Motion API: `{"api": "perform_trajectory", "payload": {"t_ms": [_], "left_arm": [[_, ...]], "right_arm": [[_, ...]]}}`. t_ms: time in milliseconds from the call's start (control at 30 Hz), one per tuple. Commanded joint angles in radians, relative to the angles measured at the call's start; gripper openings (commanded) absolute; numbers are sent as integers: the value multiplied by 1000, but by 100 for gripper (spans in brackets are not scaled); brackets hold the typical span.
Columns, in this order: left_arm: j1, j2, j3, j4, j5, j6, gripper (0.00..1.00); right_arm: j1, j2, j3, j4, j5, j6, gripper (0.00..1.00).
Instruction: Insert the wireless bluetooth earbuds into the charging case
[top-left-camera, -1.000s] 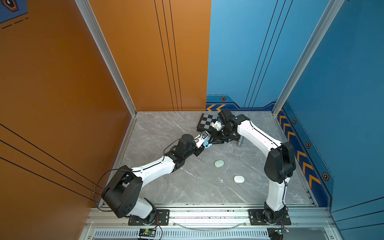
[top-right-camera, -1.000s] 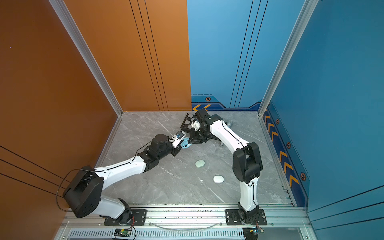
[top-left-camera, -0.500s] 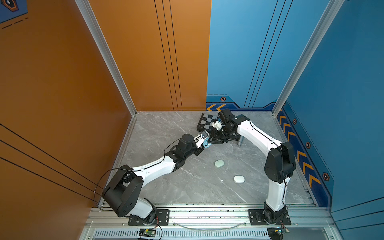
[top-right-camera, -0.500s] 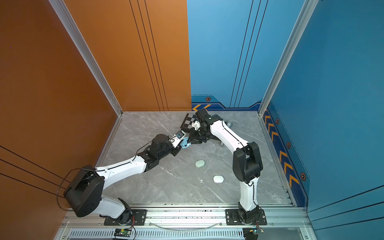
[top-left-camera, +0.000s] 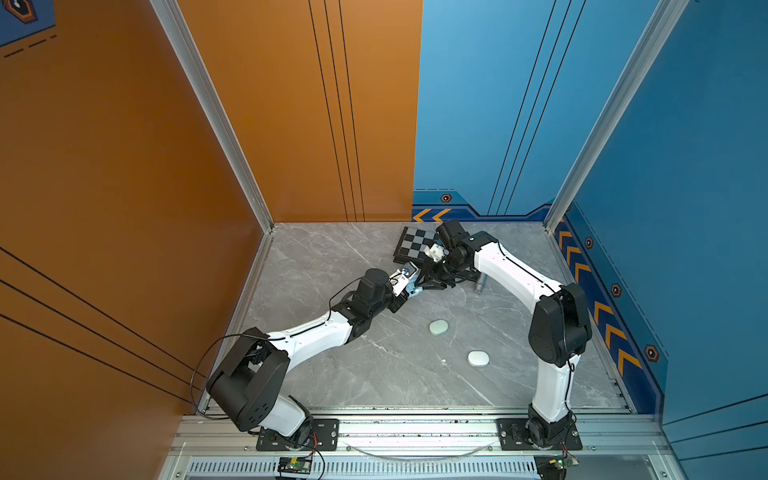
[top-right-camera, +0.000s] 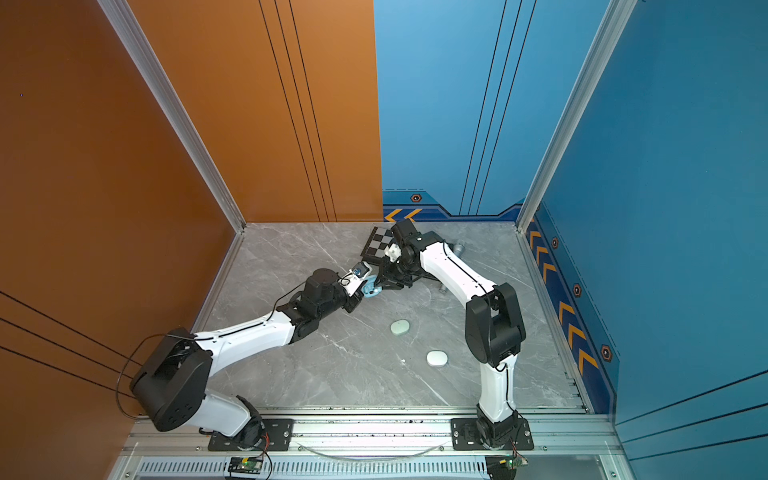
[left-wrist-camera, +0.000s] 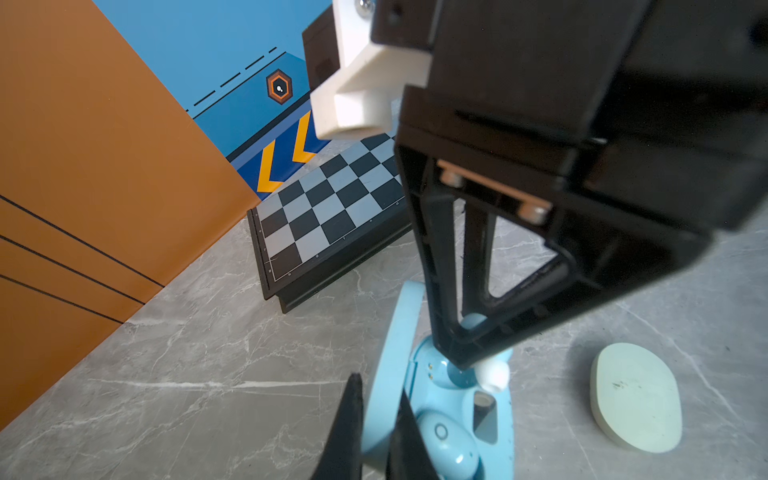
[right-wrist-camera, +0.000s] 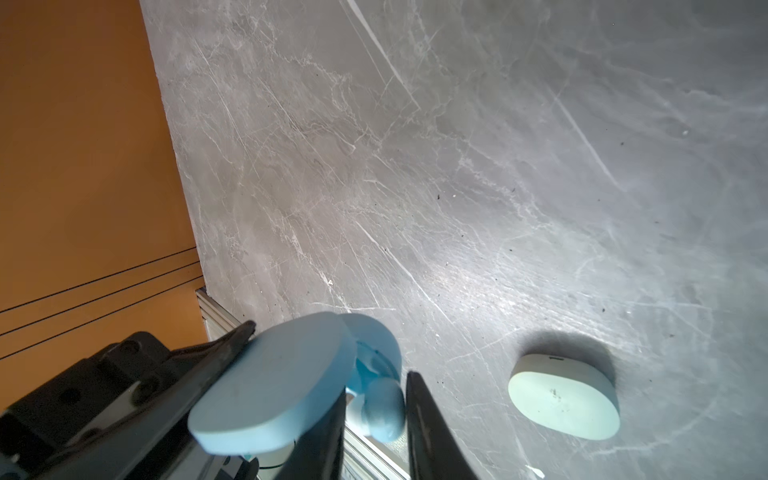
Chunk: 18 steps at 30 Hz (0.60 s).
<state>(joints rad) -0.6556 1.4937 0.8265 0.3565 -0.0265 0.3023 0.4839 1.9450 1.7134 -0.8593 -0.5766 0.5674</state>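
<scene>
Grey marbled tabletop (top-left-camera: 374, 374) between orange and blue walls, with a chessboard (left-wrist-camera: 332, 208) lying at the back. My left gripper (left-wrist-camera: 378, 386) is pinched fully closed on the raised lid (left-wrist-camera: 399, 332) of the light blue charging case (left-wrist-camera: 457, 405), holding it up beside the open base. My right gripper (right-wrist-camera: 376, 397) reaches down over that base, its jaws only a little apart, on either side of a light blue earbud (right-wrist-camera: 382, 411). The bud's white tip is just above the free well. A second earbud (left-wrist-camera: 446, 440) sits in the neighbouring well. Near the case lies a closed mint case (right-wrist-camera: 565, 401), and farther toward my bases a closed white case (top-left-camera: 478, 358), both clear of my fingers
</scene>
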Motion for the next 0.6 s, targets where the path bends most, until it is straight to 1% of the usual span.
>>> {"api": "perform_trajectory", "payload": {"t_ms": [0, 133, 400, 567], "left_arm": [[-15, 1, 20, 23, 50, -12, 0], [-15, 0, 20, 22, 56, -16, 0], [-15, 8, 30, 24, 61, -17, 0], [-15, 7, 25, 23, 69, -17, 0]], "right_arm": [[-4, -11, -9, 63, -17, 19, 29], [-1, -13, -26, 65, -17, 19, 28], [4, -21, -45, 83, -8, 34, 19], [-4, -32, -42, 87, 8, 38, 17]]}}
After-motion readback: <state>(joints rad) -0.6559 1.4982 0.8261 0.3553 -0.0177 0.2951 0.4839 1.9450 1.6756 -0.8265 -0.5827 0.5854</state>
